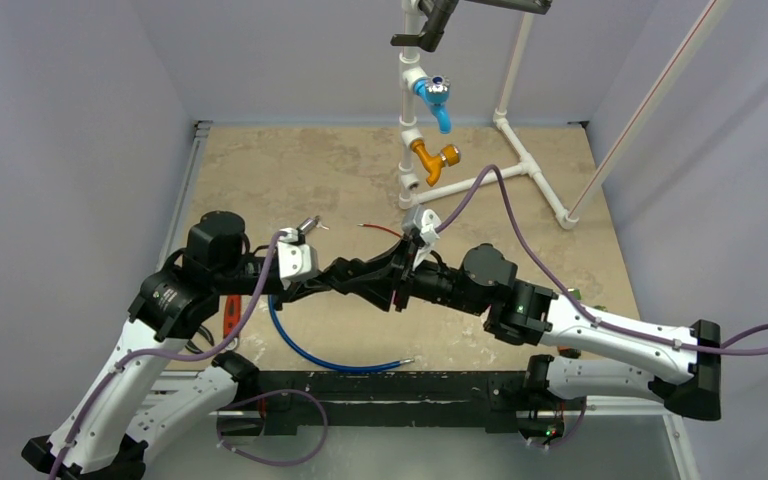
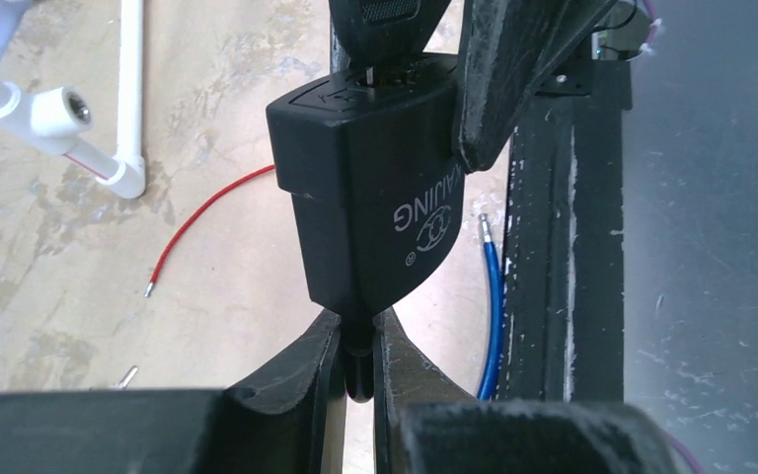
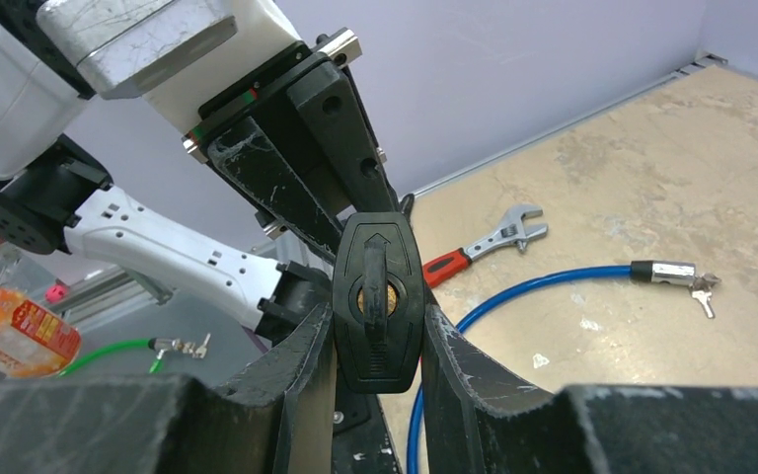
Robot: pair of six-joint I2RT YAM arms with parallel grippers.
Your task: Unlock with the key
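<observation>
Left gripper: my fingers are pressed together on the thin black shackle that projects from the near end of the black plastic-cased padlock. The shackle is seen edge-on and pinched at its sides, with no gap showing.

Right gripper: my two fingers flank the padlock body at its opposite end and bear on both sides. The jaws stand part-way apart, clamped on the padlock.

Padlock position: off the table, held in the air between my two grippers. They meet nose to nose above the middle of the beige stone-patterned tabletop.

Black-headed key: seated in the brass keyhole on the end face turned toward my right wrist camera. Its head is edge-on and upright, between my right fingers. I cannot tell whether either finger touches it.

On the table below:
- curved blue cable
- thin red wire
- red-handled adjustable wrench

White pipe frame stands at the far side and carries a blue tap and a brass tap.
</observation>
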